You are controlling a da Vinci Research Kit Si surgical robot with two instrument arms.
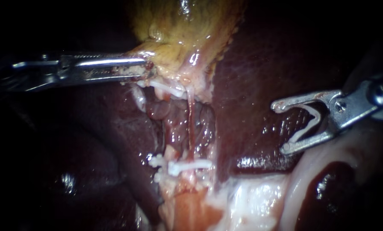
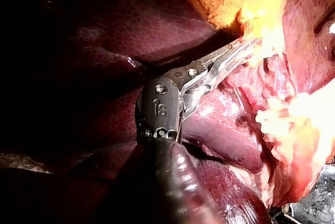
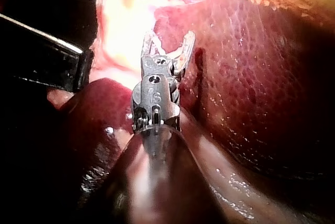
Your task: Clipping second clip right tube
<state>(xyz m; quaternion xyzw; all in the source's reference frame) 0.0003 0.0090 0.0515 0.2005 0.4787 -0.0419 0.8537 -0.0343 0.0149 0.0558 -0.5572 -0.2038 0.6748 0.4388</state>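
**Loaded clip held apart from the right tube**

The right instrument (image 1: 282, 127) comes in over the liver (image 1: 260, 64) with its jaws spread wide. Both jaws press on a white loaded clip (image 1: 315, 122) that sits open between them in a V. It is well apart from the right tube (image 1: 190, 124), a thin reddish strand running from the gallbladder (image 1: 183, 25) down through the opened bed of the liver. Near the strand's lower end a white placed clip (image 1: 187, 164) lies across it (a smaller white piece sits just beside it, on the side away from the right instrument; what it grips I cannot tell). The left instrument (image 1: 142, 68) has its jaws closed on the gallbladder's yellowish lower edge, near the tube's upper end. The left wrist view shows those jaws pinching the same pale yellow tissue. In the right wrist view the right instrument's jaws stand apart over dark red liver, with pale tissue ahead of them
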